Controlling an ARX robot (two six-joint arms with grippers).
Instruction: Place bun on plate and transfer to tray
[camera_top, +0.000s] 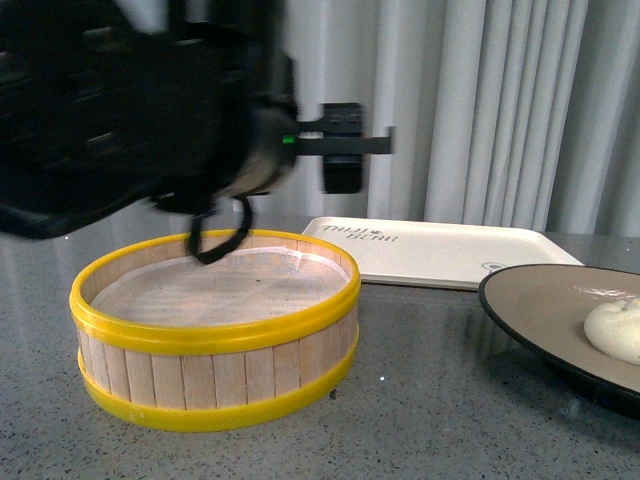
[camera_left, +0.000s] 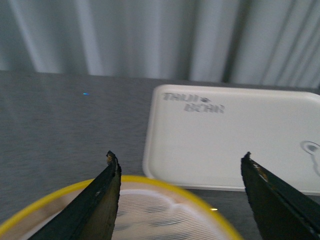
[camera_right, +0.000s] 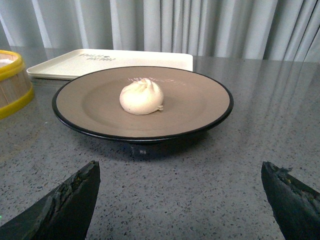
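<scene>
Seeing the left arm (camera_top: 140, 110) as a big black blur up close in the front view, raised and filling the upper left. Can make out a loop of black cable (camera_top: 215, 238) dangling under it. Checked the left gripper (camera_left: 178, 156): spread wide, nothing held between its dark fingers (camera_left: 100, 200), tips a bit chipped. Same deal on the right gripper (camera_right: 180, 166): parted wide, gripping nothing, sitting low and pointing roughly level.

Steamer basket (camera_top: 215, 330) left on table (camera_top: 420, 420). Plate (camera_top: 540, 300) right, bun (camera_top: 615, 330) on it. Tray (camera_top: 440, 252) behind, between both, curtain (camera_top: 500, 100) behind all. Left claw (camera_left: 177, 156) over basket, facing tray; right claw (camera_right: 180, 167) before plate.
</scene>
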